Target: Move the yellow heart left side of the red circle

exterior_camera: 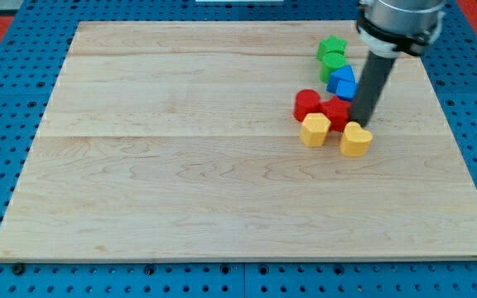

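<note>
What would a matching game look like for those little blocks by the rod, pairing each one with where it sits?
Things:
1. green star
2. yellow heart
3. yellow hexagon
4. red circle

Places:
A. just below my tip, nearest the view's bottom
B. nearest the view's top
C. directly above the yellow hexagon
D. left of the yellow heart, below the red circle

Pairs: 1-B, 2-A, 3-D, 4-C
</note>
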### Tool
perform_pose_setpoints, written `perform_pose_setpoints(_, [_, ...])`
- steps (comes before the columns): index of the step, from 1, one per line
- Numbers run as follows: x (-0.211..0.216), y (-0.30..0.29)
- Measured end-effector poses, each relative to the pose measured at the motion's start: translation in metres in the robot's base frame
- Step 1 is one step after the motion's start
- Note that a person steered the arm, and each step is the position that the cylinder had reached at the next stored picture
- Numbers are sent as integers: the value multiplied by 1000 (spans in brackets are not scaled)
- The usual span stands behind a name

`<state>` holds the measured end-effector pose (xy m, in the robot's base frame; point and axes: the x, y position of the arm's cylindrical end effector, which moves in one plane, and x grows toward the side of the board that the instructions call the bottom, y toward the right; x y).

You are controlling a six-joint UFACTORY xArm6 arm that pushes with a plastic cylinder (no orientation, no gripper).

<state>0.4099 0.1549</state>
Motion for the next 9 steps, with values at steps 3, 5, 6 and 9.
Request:
perform_pose_setpoints(3, [17, 55])
perform_pose_setpoints(5, [52, 57])
perform_pose_setpoints(6, [54, 23])
perform_pose_setpoints(9, [46, -60])
